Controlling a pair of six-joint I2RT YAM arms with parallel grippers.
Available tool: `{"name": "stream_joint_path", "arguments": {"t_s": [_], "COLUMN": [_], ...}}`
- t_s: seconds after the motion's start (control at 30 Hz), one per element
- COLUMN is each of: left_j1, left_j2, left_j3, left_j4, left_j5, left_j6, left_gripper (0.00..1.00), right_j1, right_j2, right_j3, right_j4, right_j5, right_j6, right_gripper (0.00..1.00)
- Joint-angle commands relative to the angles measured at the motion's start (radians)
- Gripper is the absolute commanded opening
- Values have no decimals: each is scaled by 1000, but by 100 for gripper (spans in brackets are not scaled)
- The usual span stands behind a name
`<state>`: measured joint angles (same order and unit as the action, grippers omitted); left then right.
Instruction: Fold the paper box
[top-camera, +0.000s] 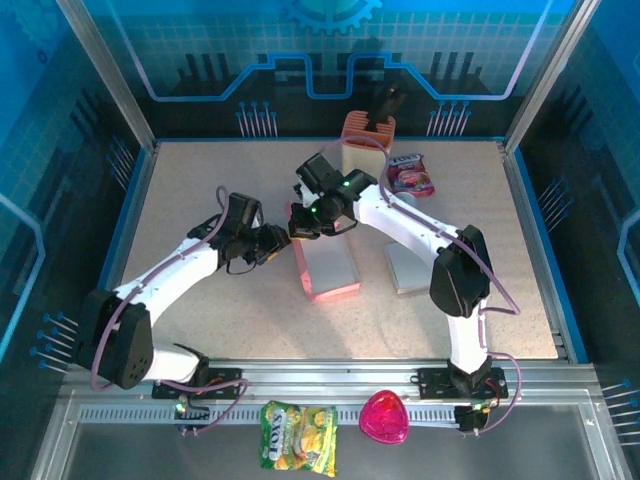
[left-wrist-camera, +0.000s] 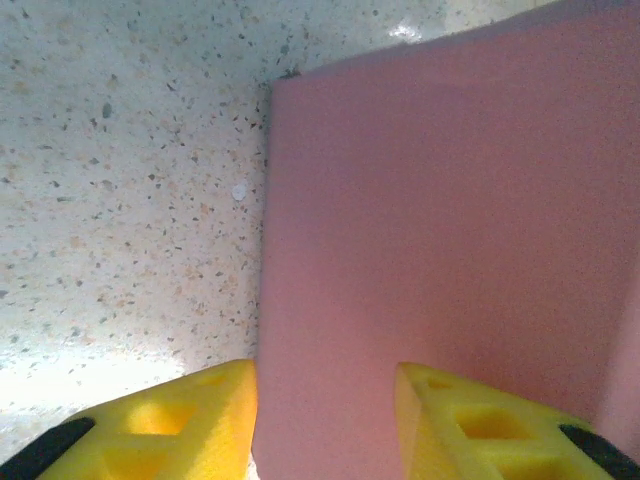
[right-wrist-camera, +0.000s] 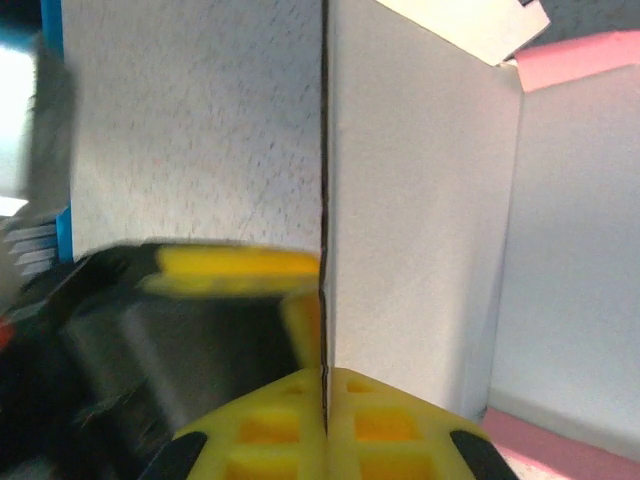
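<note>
The pink paper box (top-camera: 330, 270) lies partly folded in the middle of the table, white inside. My right gripper (top-camera: 298, 226) is at its far left corner. In the right wrist view, that gripper (right-wrist-camera: 326, 400) is shut on the thin edge of an upright white wall of the box (right-wrist-camera: 420, 200). My left gripper (top-camera: 276, 244) is at the box's left side. In the left wrist view its yellow fingers (left-wrist-camera: 200, 420) stand apart, open, facing the pink outer wall (left-wrist-camera: 440, 200) and close against it. A blurred yellow finger (right-wrist-camera: 240, 265) of the left gripper is seen beyond the wall.
A flat white sheet (top-camera: 410, 268) lies right of the box. An orange and white carton (top-camera: 368, 140) and a red snack packet (top-camera: 410, 173) sit at the back. A green-yellow snack bag (top-camera: 298, 435) and a pink heart-shaped item (top-camera: 384, 418) lie in front of the rail.
</note>
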<state>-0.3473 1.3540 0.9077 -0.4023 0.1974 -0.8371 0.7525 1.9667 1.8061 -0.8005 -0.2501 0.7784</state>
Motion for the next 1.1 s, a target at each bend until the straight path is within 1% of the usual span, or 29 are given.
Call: {"name": "stream_joint_path", "arguments": {"t_s": [0.0, 0.1, 0.3, 0.37, 0.47, 0.57, 0.6, 0.7, 0.8, 0.93, 1.07], "left_j1": [-4, -4, -4, -4, -4, -4, -4, -4, -4, -4, -4], "left_j2": [-76, -125, -238, -269, -306, -328, -332, -340, -339, -318, -275], "left_j3": [50, 62, 53, 45, 33, 24, 23, 23, 23, 17, 30], "left_j4": [-122, -197, -315, -346, -380, -407, -412, -430, -438, -430, -402], "left_j5": [-46, -75, -102, -98, -79, -49, -38, -12, 5, 23, 32], "left_j6": [57, 80, 113, 123, 134, 152, 159, 180, 202, 231, 248], "left_gripper": [41, 42, 42, 42, 42, 42, 42, 42, 42, 43, 44], "right_j1": [28, 58, 99, 101, 97, 90, 87, 84, 70, 55, 35], "right_j2": [-74, -100, -138, -130, -83, -19, -3, 9, 19, 19, -10], "right_j3": [-38, -31, -64, -53, 27, 125, 142, 140, 148, 116, 50], "right_j4": [107, 91, 49, 7, -122, -258, -275, -254, -243, -216, -134], "right_j5": [148, 322, 638, 714, 773, 789, 786, 784, 752, 701, 652], "right_j6": [176, 276, 616, 748, 933, 1105, 1150, 1253, 1293, 1288, 1196], "right_gripper": [0, 0, 0, 0, 0, 0, 0, 0, 0, 11, 26]}}
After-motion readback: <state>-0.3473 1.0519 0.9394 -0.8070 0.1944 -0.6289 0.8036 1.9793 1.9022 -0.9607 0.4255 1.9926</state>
